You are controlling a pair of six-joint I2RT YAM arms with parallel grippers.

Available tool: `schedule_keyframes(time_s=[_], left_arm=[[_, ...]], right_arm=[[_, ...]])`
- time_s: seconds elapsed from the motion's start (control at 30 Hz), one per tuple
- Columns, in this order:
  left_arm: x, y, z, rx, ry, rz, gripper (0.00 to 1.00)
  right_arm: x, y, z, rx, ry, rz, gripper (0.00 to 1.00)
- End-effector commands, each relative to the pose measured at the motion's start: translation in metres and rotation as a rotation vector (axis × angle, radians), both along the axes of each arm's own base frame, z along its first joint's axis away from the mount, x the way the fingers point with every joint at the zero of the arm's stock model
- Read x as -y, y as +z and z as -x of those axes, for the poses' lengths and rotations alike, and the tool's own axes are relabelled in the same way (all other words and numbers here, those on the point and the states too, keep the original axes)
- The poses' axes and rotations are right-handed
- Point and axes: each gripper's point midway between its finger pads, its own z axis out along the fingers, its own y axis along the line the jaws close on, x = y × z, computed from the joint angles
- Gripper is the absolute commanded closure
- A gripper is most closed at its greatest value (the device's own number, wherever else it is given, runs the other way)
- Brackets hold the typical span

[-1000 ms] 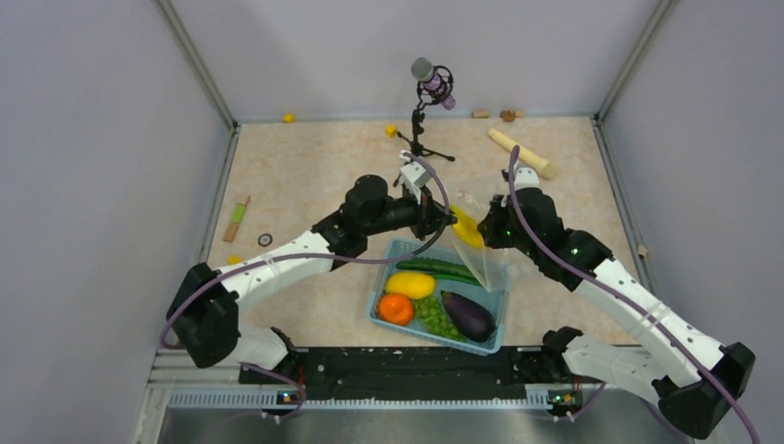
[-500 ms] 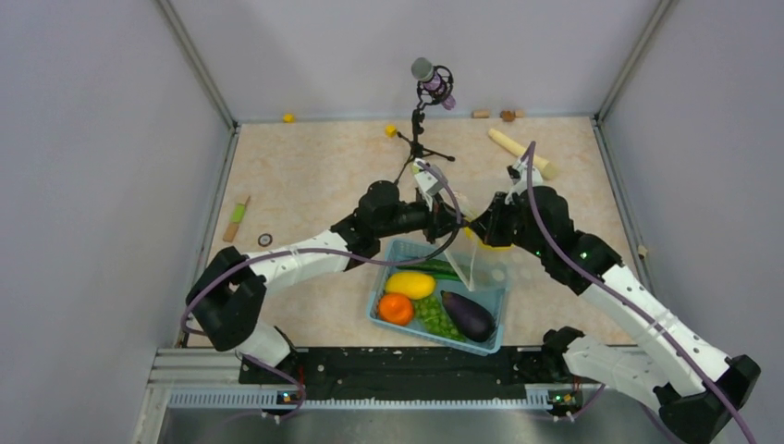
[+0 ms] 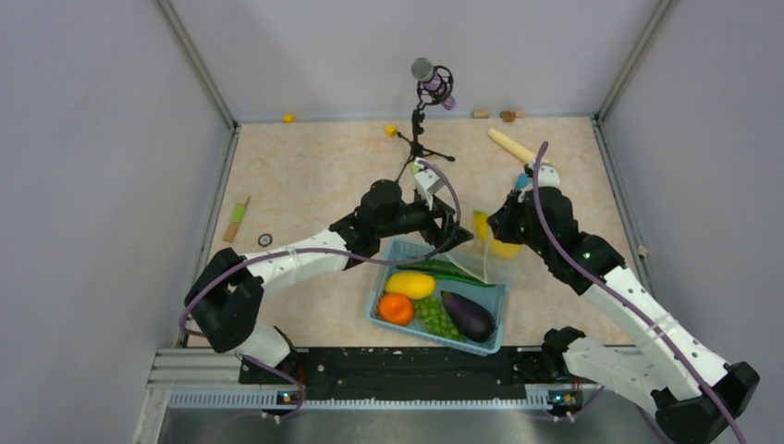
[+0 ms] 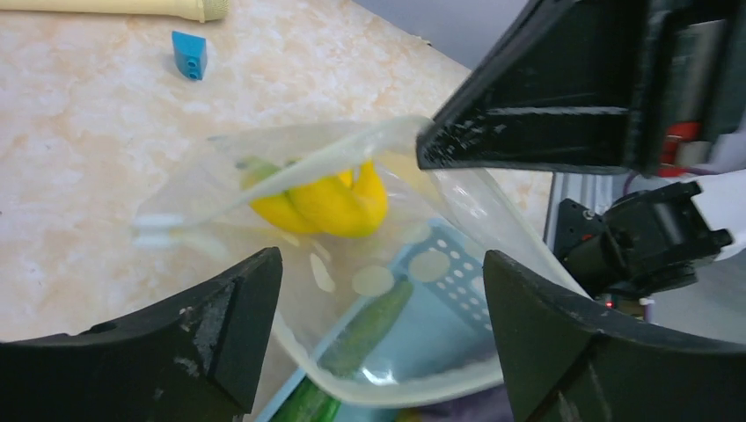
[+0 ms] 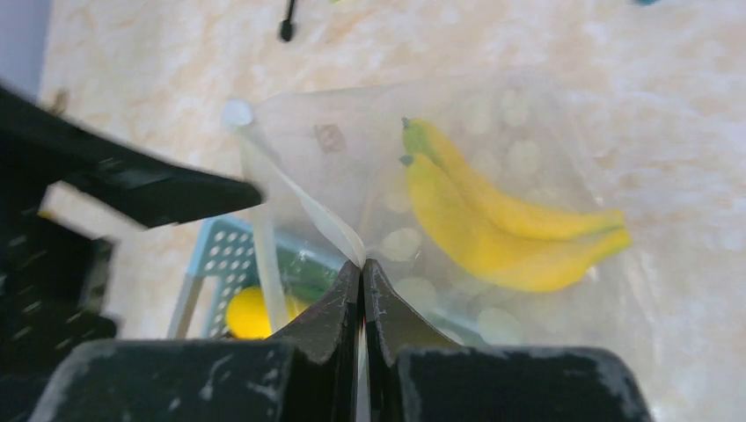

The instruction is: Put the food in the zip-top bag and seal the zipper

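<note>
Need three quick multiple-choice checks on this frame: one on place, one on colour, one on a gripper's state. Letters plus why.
1. Where is the banana?
A. out of view
B. inside the zip-top bag
C. loose, outside any container

2. What colour is the basket?
A. light blue
B. red
C. white

3. The right gripper is:
A. wide open
B. shut on the zip-top bag's mouth edge
C. shut on nothing

Key:
1 B, the banana shows through the clear plastic.
2 A, its rim and perforated wall are light blue.
3 B, its fingers meet on the bag's whitish edge.

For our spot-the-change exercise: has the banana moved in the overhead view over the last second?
Yes. The banana shifted rightward and slightly nearer the arms' bases, away from the microphone stand.
</note>
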Motion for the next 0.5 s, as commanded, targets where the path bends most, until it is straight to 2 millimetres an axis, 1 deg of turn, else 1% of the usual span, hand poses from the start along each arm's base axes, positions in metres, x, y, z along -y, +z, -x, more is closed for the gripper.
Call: schedule_keyframes(time_s=[0.0, 0.1, 0.17, 0.33, 0.4, 0.47], left_arm=[[-0.015, 0.046, 0.009, 0.044, 0.040, 0.064, 0.09], [-0.031, 0.040, 0.010, 0.020, 0.100, 0.043, 0.06], [-0.042, 0.027, 0.015, 0.002, 0.124, 0.023, 0.03], [-0.059, -0.025, 0.035, -0.097, 0.111, -0.072, 0.03], [-0.062, -0.040, 0.041, -0.142, 0.101, -0.101, 0.03], [-0.060, -0.052, 0.050, -0.169, 0.059, -0.120, 0.03]], right_arm=[[0.045, 0.003, -0.013, 0.056, -0.205, 0.114, 1.00], [0.056, 0.006, -0.012, 0.071, -0.251, 0.135, 1.00], [0.063, 0.007, -0.011, 0.083, -0.279, 0.147, 1.00], [0.070, 0.011, -0.009, 0.100, -0.300, 0.153, 1.00], [0.069, 0.010, -0.008, 0.097, -0.297, 0.153, 1.00], [0.068, 0.008, -0.009, 0.091, -0.292, 0.156, 1.00]])
